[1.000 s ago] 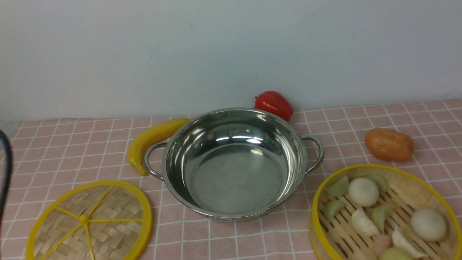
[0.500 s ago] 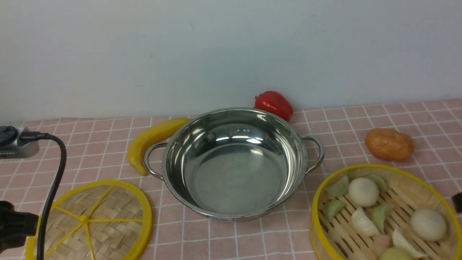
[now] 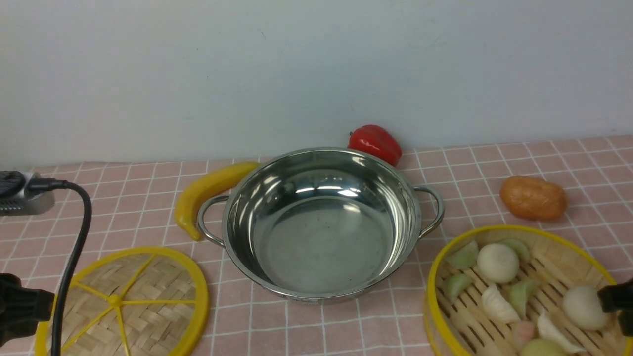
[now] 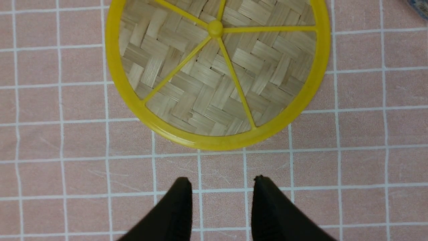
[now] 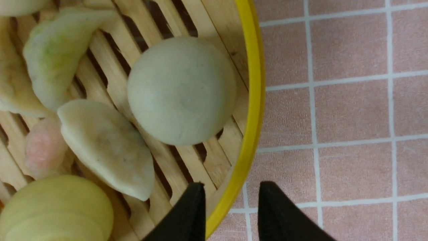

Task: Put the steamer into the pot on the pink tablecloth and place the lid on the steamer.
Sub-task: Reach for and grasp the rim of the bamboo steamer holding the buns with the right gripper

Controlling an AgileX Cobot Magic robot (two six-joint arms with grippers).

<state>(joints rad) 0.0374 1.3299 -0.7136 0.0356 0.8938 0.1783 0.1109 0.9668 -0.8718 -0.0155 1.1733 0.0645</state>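
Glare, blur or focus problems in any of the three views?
Front view: glare streaks on the pot's inner wall, otherwise even light and sharp. Left wrist view: lid crisp, no glare. Right wrist view: very close, bun and steamer rim slightly soft, still readable.

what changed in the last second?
Both arms came into view. The left claw now hangs open beside the lid; the right claw moved in and straddles the steamer rim, open. Nothing gripped. Pot, lid, steamer unmoved.
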